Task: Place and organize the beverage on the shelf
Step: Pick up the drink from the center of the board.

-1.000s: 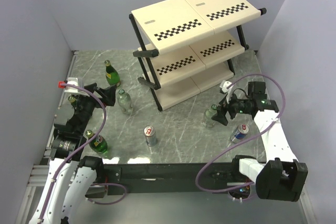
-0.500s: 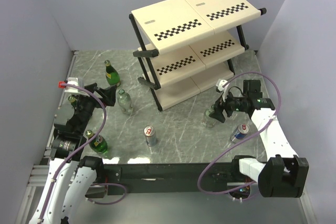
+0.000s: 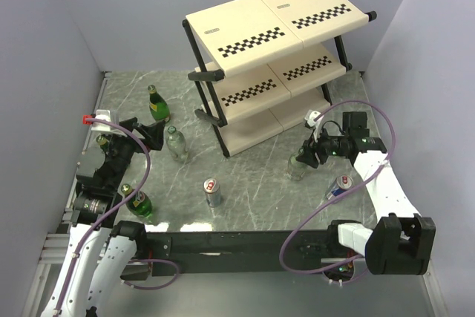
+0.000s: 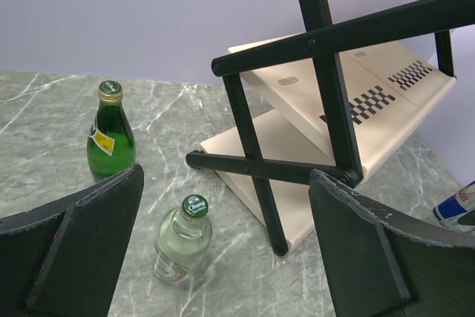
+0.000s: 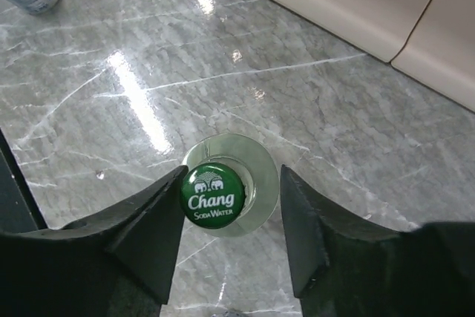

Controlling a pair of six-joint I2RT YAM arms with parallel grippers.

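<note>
Standing nearest, well in front of the shelf (image 3: 245,31): one green bottle (image 3: 138,204) and two cans (image 3: 212,192) (image 3: 339,187) on the surface (image 3: 256,172). Right tool (image 5: 230,187) part-closed astride the Chang soda water bottle (image 5: 215,194), upright near the shelf's front; cannot tell if it grips. Left tool (image 4: 226,180) wide open, empty. Left of the shelf: second clear bottle (image 3: 176,144), another green bottle (image 3: 156,105). No drink shows on the shelf. Judged: barely begun.
</note>
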